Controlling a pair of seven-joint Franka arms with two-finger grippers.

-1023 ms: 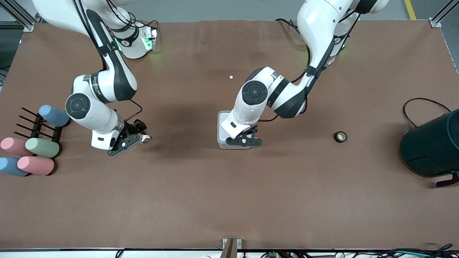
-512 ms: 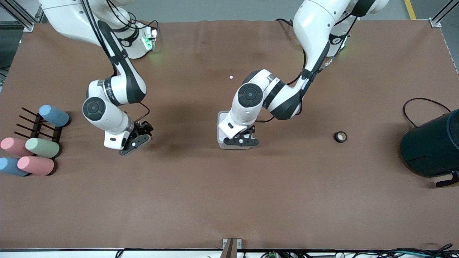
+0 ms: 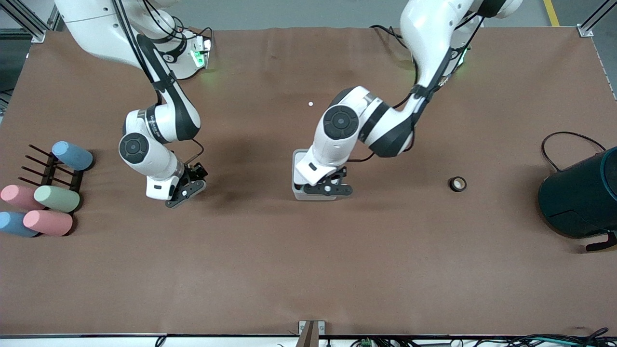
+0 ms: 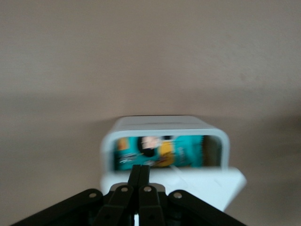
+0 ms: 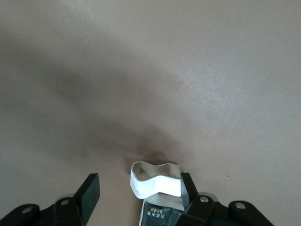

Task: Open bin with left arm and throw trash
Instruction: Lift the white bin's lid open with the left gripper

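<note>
The white-grey bin (image 3: 299,160) stands mid-table. My left gripper (image 3: 324,188) is over its edge nearer the front camera. In the left wrist view the fingers (image 4: 140,169) are pressed together with nothing between them, at the white lid (image 4: 207,182). Past them the bin's rim (image 4: 164,123) frames an opening with a teal printed thing inside. My right gripper (image 3: 187,189) hangs low over the table toward the right arm's end. It is open around the black trash packet (image 5: 160,214), whose white scrap (image 5: 155,181) touches one finger. The black ring (image 3: 458,183) lies toward the left arm's end.
Pastel cylinders (image 3: 57,198) and a dark rack (image 3: 50,168) sit at the right arm's end. The dark teal drum (image 3: 578,197) with its cable lies at the left arm's end. A white speck (image 3: 311,103) is on the brown table near the bases.
The right gripper moved toward the bin, and in the first frame the white scrap showed at its tip. The left arm shifted slightly over the bin.
</note>
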